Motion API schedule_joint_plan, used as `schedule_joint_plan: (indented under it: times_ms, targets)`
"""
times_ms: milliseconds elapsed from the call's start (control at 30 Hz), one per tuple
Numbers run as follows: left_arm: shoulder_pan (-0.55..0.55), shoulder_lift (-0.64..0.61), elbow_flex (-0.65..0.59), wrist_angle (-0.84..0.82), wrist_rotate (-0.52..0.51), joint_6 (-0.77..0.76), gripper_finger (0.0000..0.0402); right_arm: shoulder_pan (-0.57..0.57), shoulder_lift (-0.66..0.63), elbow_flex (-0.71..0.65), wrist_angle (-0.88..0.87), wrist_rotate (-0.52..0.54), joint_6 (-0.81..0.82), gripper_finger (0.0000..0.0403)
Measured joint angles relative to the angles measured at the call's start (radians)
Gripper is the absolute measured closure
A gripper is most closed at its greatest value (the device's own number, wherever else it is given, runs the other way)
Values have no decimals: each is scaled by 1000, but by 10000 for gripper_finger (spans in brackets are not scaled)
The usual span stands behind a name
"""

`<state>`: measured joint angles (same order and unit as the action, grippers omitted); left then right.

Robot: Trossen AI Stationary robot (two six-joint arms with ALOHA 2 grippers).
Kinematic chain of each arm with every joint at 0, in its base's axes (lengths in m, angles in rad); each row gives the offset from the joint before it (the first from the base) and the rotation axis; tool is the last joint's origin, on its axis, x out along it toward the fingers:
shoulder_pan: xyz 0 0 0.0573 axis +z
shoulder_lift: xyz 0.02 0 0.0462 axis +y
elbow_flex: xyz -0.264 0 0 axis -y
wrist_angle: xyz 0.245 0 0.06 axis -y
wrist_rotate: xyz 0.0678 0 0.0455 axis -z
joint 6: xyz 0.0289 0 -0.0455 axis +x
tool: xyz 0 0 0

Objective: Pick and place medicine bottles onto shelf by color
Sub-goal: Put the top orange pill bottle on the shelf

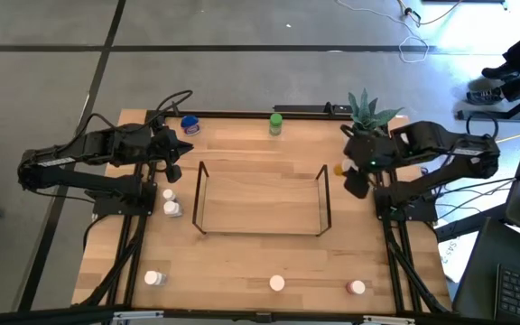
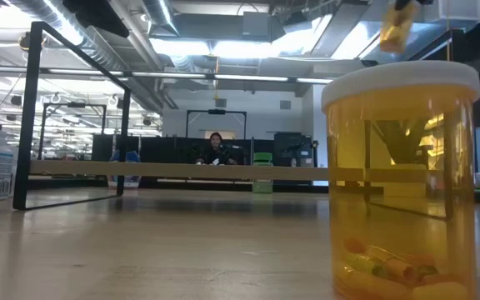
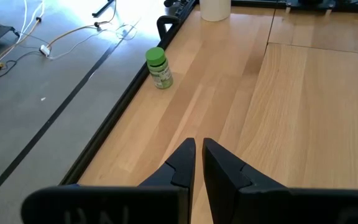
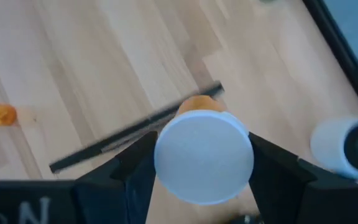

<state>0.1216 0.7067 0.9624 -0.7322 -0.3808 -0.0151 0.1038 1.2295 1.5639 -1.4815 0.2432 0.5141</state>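
My right gripper (image 1: 348, 177) is shut on an orange medicine bottle with a white cap (image 4: 202, 155), held in the air by the right end of the wire shelf (image 1: 262, 199). The held bottle also shows high up in the low view (image 2: 397, 25). My left gripper (image 3: 197, 158) (image 1: 171, 149) is shut and empty over the table's far left part, left of the shelf. A green-capped bottle (image 1: 276, 124) and a blue-capped bottle (image 1: 190, 125) stand near the far edge. Two white bottles (image 1: 170, 201) stand left of the shelf. My right gripper pinches the orange bottle between its two fingers (image 4: 138, 165), one on each side, just under the white cap (image 4: 202, 155). The cap hides the exact place of contact. The fingers point down from above. The bottle hangs upright, its orange body (image 4: 194, 102) clear of the table.
A white bottle (image 1: 154, 278), a white-capped orange bottle (image 1: 277, 283) and another white-capped bottle (image 1: 357, 287) stand along the near edge. A potted plant (image 1: 366, 113) stands at the far right, close to my right arm. A black frame (image 3: 120, 106) edges the table.
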Motion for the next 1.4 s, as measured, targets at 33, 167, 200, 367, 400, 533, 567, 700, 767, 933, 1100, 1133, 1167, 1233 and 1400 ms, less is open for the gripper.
schedule_joint_plan:
  times_ms: [33,167,200,367,400,533,567,700,767,933,1100,1133,1167,1233,1400]
  targets:
    - [0,0,0,0,0,0,376,-7,19,18,16,0,-6,187]
    - [0,0,0,0,0,0,376,-44,102,94,48,2,-64,187]
    - [0,0,0,0,0,0,376,-53,124,113,50,2,-83,187]
    - [0,0,0,0,0,0,376,-104,229,194,50,-30,-183,187]
    - [0,0,0,0,0,0,376,-114,249,208,50,-40,-203,187]
    - [0,0,0,3,0,-2,376,-157,325,246,51,-84,-264,187]
    - [0,0,0,9,0,-2,376,-167,344,249,50,-96,-283,187]
    - [0,0,0,29,33,-3,376,-200,408,251,70,-169,-365,187]
    - [0,0,0,30,66,-2,376,-208,438,251,82,-193,-406,187]
    - [0,0,0,30,87,-2,376,-222,502,251,95,-197,-487,187]
    - [0,0,0,30,105,-1,376,-226,565,251,138,-238,-521,187]
    - [0,0,0,30,125,-1,376,-225,575,251,146,-260,-534,187]
    - [0,0,0,30,150,-1,376,-225,584,249,157,-277,-546,187]
    - [0,0,0,30,207,-1,376,-225,598,244,181,-295,-552,187]
    - [-1,0,0,34,368,-1,376,-226,602,184,214,-290,-544,187]
